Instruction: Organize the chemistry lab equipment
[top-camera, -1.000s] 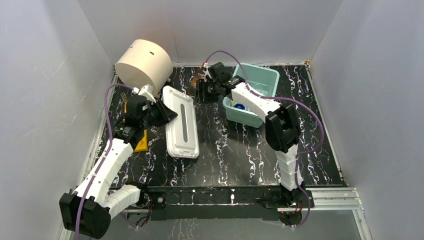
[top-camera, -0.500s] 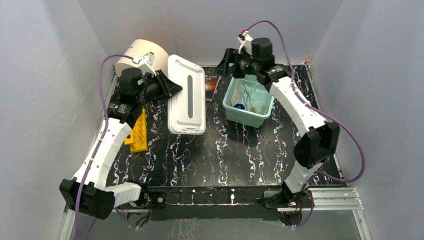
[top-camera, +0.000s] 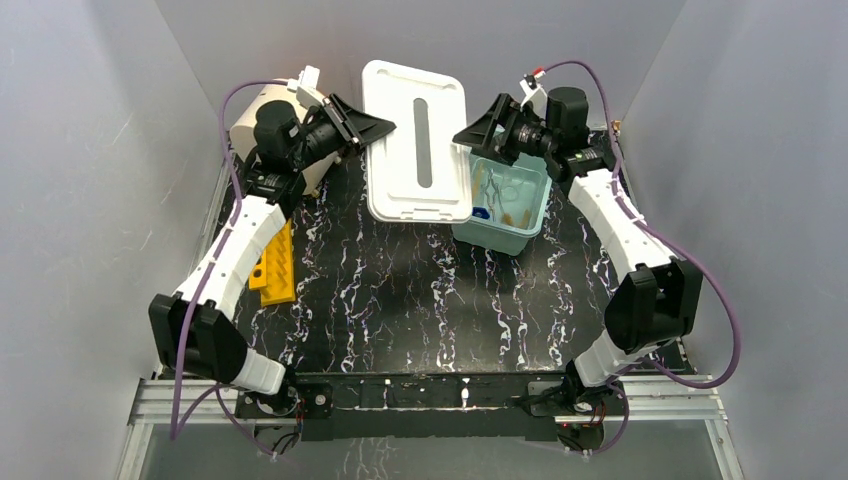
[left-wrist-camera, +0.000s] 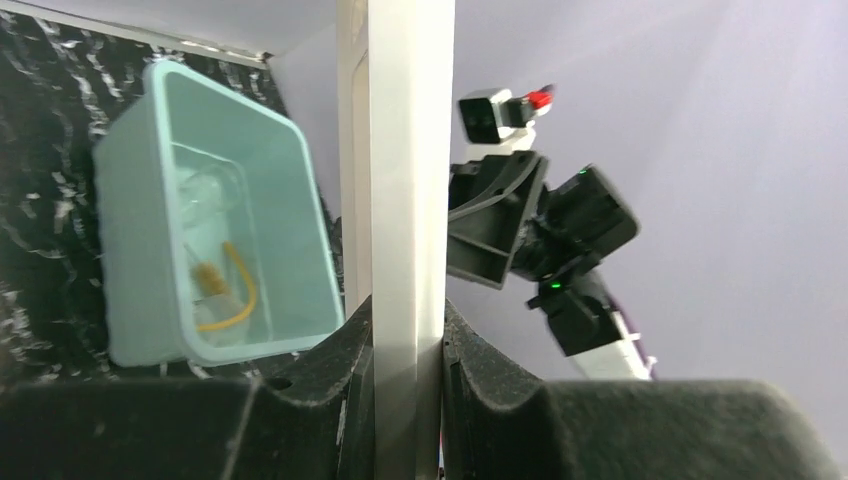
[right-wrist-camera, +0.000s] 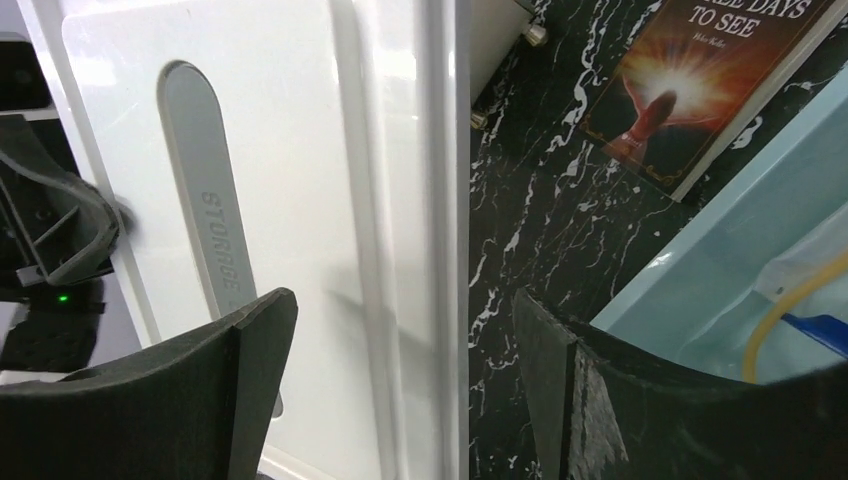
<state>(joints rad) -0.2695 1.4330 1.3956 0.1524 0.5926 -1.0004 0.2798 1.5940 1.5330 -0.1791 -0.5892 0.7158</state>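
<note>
My left gripper (top-camera: 375, 125) is shut on the left edge of a white lid (top-camera: 415, 140) with a grey handle strip. It holds the lid raised over the back of the table, overlapping the teal bin's (top-camera: 520, 235) left rim. My right gripper (top-camera: 470, 135) is open, its jaws on either side of the lid's right edge (right-wrist-camera: 290, 200). The bin holds tan rubber tubing (left-wrist-camera: 235, 300), metal tongs (top-camera: 492, 183), a blue-ended tube (top-camera: 482, 212) and clear glassware. In the left wrist view the lid's edge (left-wrist-camera: 405, 150) is clamped between my fingers.
A big cream cylinder (top-camera: 260, 110) lies at the back left behind my left arm. A yellow rack (top-camera: 275, 262) lies on the table at the left. A dark-covered book (right-wrist-camera: 700, 80) lies to the left of the bin, under the lid. Grey walls close in on three sides.
My left gripper lifted the lid off the table and carried it up and to the right, toward the bin. My right arm swung back and now faces the lid's right edge.
</note>
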